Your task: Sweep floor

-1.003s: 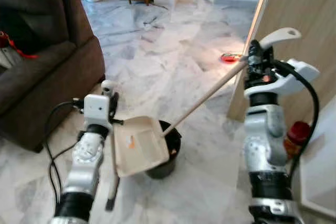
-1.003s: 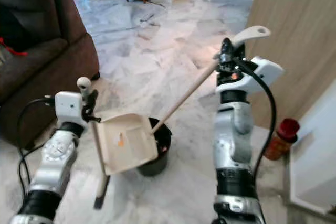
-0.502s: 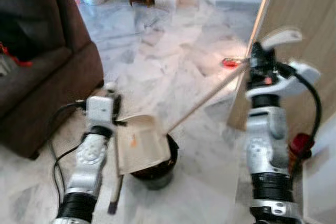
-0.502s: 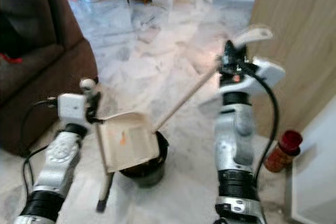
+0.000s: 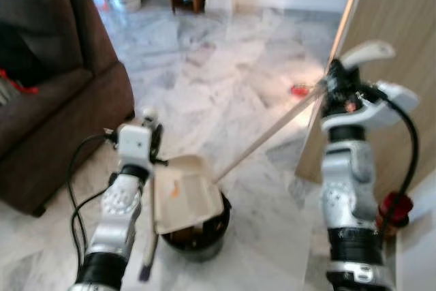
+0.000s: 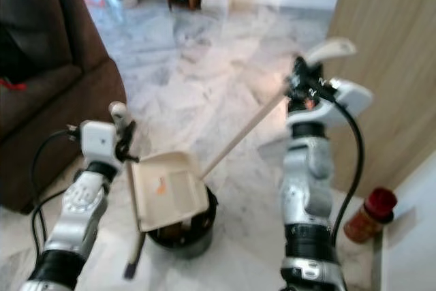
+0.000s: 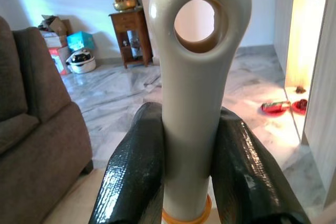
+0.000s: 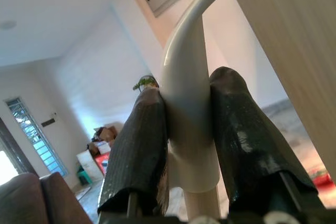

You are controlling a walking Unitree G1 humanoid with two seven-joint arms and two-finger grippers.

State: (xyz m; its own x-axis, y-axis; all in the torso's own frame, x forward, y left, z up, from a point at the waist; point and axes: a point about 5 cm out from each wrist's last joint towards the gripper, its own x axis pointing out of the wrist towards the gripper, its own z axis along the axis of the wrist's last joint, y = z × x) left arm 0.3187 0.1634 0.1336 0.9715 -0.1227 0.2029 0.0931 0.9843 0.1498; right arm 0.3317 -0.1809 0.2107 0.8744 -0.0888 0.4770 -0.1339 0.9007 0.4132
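A cream dustpan (image 5: 184, 194) hangs tilted over a black bin (image 5: 199, 235), with a small orange scrap (image 5: 174, 189) on its face. Its long pale handle (image 5: 272, 131) rises to the right, and my right gripper (image 5: 336, 90) is shut on it just below the white curved grip (image 8: 186, 61). On the other side, my left gripper (image 5: 151, 145) is shut on a broom handle (image 7: 197, 77) with a round hole at its top. That stick runs down beside the bin to a dark brush (image 5: 145, 272) on the marble floor.
A brown sofa (image 5: 54, 107) stands at the left, with a black cable (image 5: 78, 182) hanging by my left arm. A wooden panel (image 5: 398, 39) rises close at the right, with a red jar (image 5: 394, 207) at its foot. A red object (image 5: 300, 90) lies farther off.
The camera has shifted and the picture has blurred. The dustpan now leaves more of the bin's open top in view. Both grippers keep their hold on the handles.
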